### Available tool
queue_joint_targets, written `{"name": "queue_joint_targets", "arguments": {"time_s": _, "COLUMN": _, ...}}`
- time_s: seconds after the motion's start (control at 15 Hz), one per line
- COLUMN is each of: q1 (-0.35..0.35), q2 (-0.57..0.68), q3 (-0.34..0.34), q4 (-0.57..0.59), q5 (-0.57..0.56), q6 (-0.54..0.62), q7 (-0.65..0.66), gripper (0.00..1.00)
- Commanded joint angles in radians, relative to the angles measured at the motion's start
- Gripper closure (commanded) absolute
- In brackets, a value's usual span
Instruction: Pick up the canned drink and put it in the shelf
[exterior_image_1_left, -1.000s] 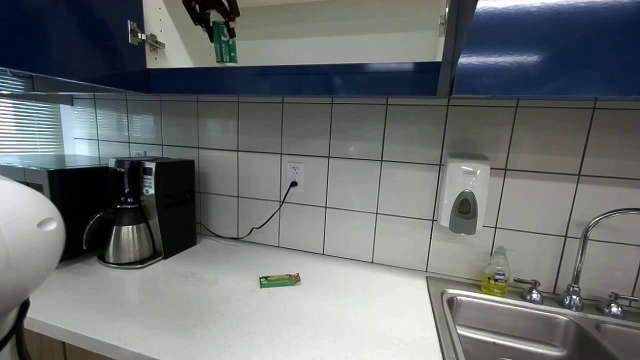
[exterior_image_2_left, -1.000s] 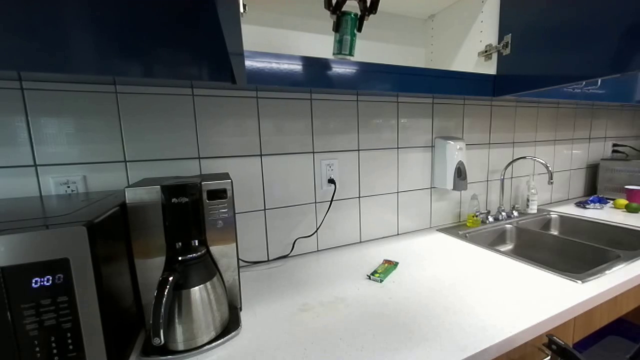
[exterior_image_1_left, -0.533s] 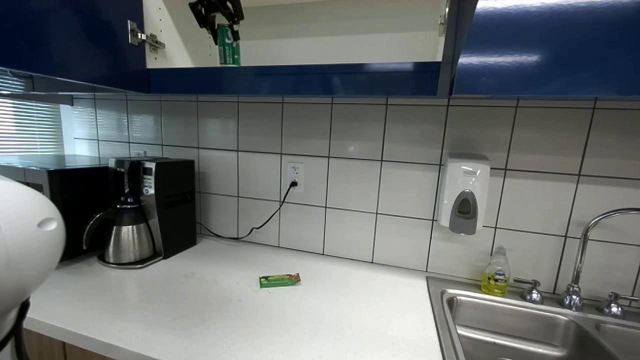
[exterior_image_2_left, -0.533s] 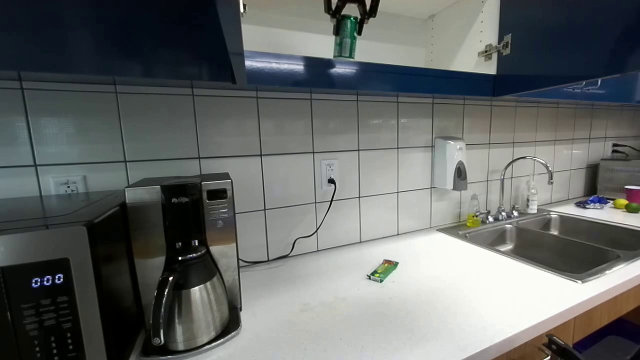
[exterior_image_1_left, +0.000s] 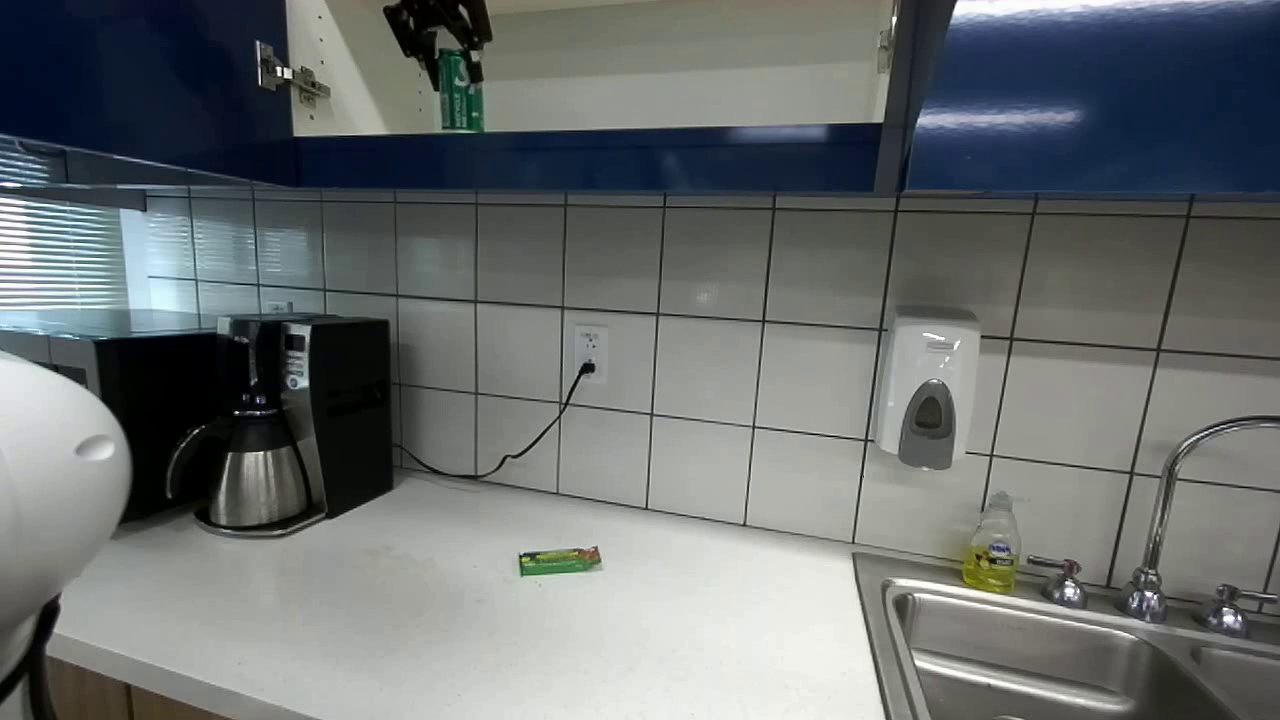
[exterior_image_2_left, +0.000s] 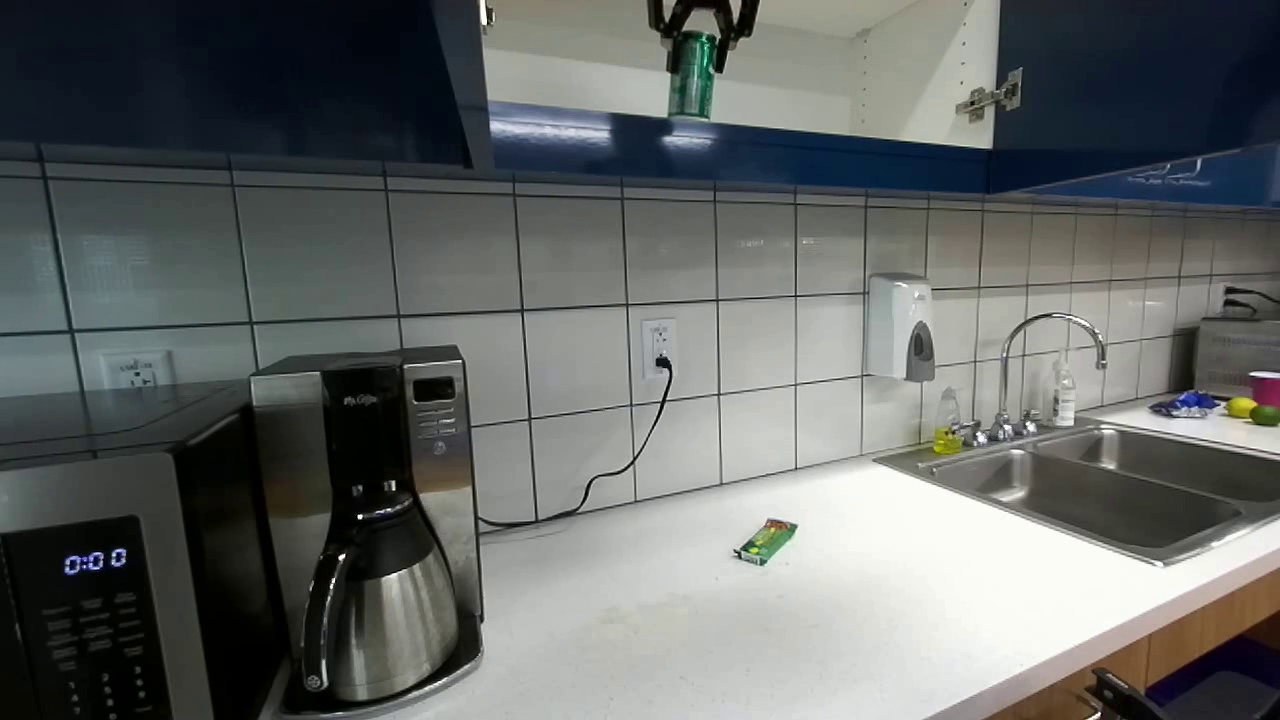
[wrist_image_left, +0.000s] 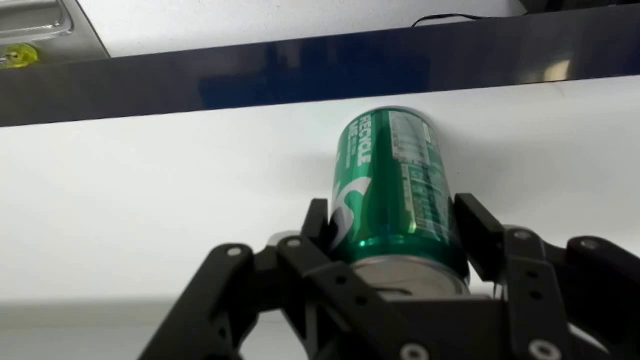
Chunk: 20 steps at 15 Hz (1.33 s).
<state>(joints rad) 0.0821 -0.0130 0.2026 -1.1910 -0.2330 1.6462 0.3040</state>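
Note:
The canned drink, a green can with a silvery top, is between my fingers in both exterior views (exterior_image_1_left: 455, 108) (exterior_image_2_left: 691, 95) and in the wrist view (wrist_image_left: 392, 160). It stands upright just inside the front of the pale shelf (exterior_image_1_left: 680, 85), which also shows in the wrist view (wrist_image_left: 175, 175). My gripper (wrist_image_left: 390, 200) is shut on the can near its top, one finger on each side. It reaches down from above in both exterior views (exterior_image_1_left: 458, 80) (exterior_image_2_left: 697, 68). The can's base is at or very close to the shelf floor; I cannot tell whether it touches.
A blue lower edge (exterior_image_1_left: 590, 157) runs along the shelf's front. An open blue door (exterior_image_1_left: 140, 80) with a hinge is beside the opening. Below are a coffee maker (exterior_image_2_left: 400, 580), a microwave (exterior_image_2_left: 90, 560), a flat green packet (exterior_image_1_left: 560, 561), a soap dispenser (exterior_image_1_left: 928, 390) and a sink (exterior_image_2_left: 1100, 500).
My gripper and the can have moved, in an exterior view, slightly to the right. Most of this happened in the earlier half second; the latest shift is small.

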Motion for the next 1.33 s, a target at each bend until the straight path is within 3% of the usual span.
{"name": "queue_joint_targets", "arguments": {"time_s": 0.0, "q1": 0.004, "q2": 0.046, "q3": 0.004, "q4": 0.068, "q5": -0.008, "q6": -0.055, "q7": 0.029, "gripper": 0.60}}
{"name": "queue_joint_targets", "arguments": {"time_s": 0.47, "q1": 0.005, "q2": 0.081, "q3": 0.002, "q4": 0.102, "q5": -0.013, "q6": -0.058, "q7": 0.033, "gripper": 0.60}}
{"name": "queue_joint_targets", "arguments": {"time_s": 0.53, "q1": 0.006, "q2": 0.083, "q3": 0.002, "q4": 0.103, "q5": -0.012, "q6": -0.054, "q7": 0.032, "gripper": 0.10}}
{"name": "queue_joint_targets", "arguments": {"time_s": 0.67, "q1": 0.007, "q2": 0.088, "q3": 0.003, "q4": 0.104, "q5": -0.016, "q6": -0.056, "q7": 0.036, "gripper": 0.02}}
{"name": "queue_joint_targets", "arguments": {"time_s": 1.27, "q1": 0.011, "q2": 0.082, "q3": 0.003, "q4": 0.101, "q5": -0.009, "q6": -0.061, "q7": 0.031, "gripper": 0.00}}
